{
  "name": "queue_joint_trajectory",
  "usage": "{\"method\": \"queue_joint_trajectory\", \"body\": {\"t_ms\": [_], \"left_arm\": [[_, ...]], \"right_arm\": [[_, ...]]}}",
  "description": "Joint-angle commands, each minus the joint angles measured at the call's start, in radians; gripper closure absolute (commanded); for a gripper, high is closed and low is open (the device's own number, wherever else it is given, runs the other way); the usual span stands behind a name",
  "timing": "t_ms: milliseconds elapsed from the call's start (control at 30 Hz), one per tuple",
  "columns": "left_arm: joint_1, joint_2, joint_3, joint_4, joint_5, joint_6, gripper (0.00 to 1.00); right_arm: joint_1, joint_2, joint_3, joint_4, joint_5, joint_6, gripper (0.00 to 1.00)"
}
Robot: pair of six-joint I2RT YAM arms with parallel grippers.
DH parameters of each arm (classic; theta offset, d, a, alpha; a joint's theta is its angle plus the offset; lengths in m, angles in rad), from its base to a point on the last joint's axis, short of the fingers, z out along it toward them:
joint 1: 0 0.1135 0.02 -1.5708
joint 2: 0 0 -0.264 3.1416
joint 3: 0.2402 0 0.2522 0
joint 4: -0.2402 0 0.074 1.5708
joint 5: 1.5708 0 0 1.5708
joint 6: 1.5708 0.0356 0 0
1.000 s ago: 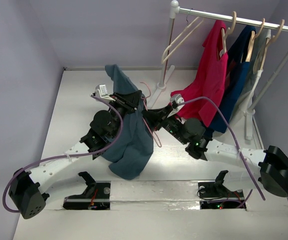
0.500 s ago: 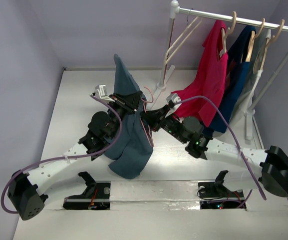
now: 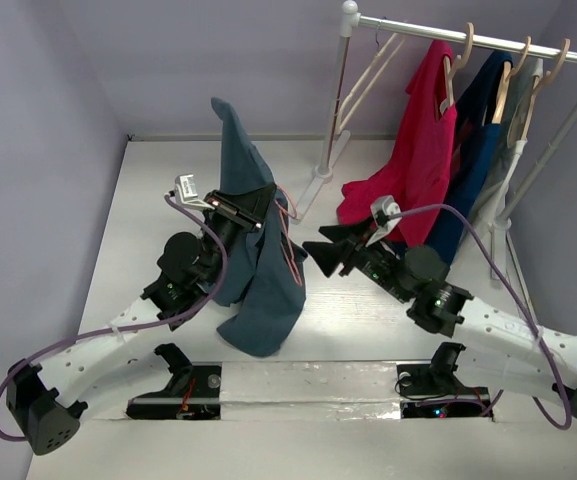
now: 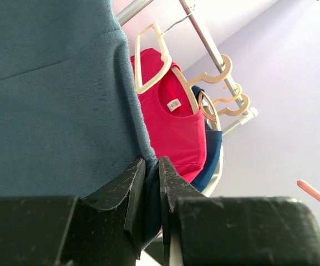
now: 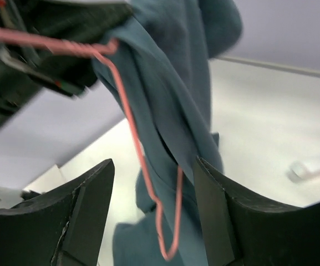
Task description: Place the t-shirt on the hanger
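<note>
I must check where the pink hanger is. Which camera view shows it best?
The right wrist view. There the hanger shows large and close, its pink rod lying along the t-shirt, though blurred. The top external view gives only thin pink lines beside the cloth. The left wrist view shows one pink end at its right edge.

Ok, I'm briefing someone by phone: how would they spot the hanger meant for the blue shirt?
Start at the slate-blue t-shirt the left tool holds aloft in the middle. The hanger is the thin rod running down that shirt's right side seen from above. It is pale pink and slim, unlike the cream hanger and wooden hangers up on the rail at the back right.
</note>
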State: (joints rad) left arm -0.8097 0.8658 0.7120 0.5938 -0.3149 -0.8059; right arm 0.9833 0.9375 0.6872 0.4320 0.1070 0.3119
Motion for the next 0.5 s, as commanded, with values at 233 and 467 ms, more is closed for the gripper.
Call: {"method": "queue_joint_trajectory", "body": {"t_ms": [233, 467], "left_arm": [[0.0, -0.04, 0.04, 0.052, 0.042, -0.022, 1.0], [0.0, -0.044, 0.04, 0.052, 0.054, -0.032, 1.0]], "right_arm": [[-0.182, -0.029, -0.187, -0.056, -0.22, 0.007, 0.52], [-0.193, 0.121, -0.181, 0.01, -0.343, -0.068, 0.35]]}}
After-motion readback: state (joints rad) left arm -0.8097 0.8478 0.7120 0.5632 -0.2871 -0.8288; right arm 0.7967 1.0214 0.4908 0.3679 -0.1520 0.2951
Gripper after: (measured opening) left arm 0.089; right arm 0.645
